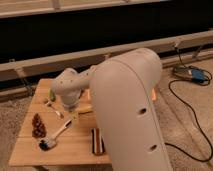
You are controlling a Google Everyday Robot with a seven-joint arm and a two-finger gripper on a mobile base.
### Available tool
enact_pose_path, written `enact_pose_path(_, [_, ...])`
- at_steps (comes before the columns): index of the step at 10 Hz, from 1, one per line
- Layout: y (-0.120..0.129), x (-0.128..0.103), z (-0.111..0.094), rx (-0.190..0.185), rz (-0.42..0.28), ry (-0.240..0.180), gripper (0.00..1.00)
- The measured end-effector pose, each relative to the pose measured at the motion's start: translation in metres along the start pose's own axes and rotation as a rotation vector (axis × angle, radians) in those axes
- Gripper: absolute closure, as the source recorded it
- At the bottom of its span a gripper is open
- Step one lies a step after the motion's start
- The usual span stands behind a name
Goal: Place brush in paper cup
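Note:
The brush (56, 135) lies flat on the wooden table (75, 152), its white handle running up to the right and its dark bristled head at the lower left. My gripper (70, 109) hangs under the white wrist (67, 89), just above and beyond the handle's upper end, not touching the brush. The paper cup is out of view, either hidden behind my arm or outside the frame.
A brown pine cone (37, 125) sits at the table's left. A small metal fork (53, 109) lies left of the gripper. A dark striped oblong object (96, 140) lies at the front. A yellow object (85, 107) and a green item (51, 94) show partly behind the wrist. My large white arm (130, 110) covers the table's right side.

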Motion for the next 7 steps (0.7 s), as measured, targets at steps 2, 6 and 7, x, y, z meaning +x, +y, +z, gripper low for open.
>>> enact_pose_path(2, [0.007,-0.011,0.013,-0.003,-0.033,0.002,0.2])
enact_pose_path(6, [0.012,-0.028,0.036,-0.018,-0.073,0.001,0.2])
enact_pose_path(7, [0.012,-0.03,0.041,-0.024,-0.085,0.0,0.2])
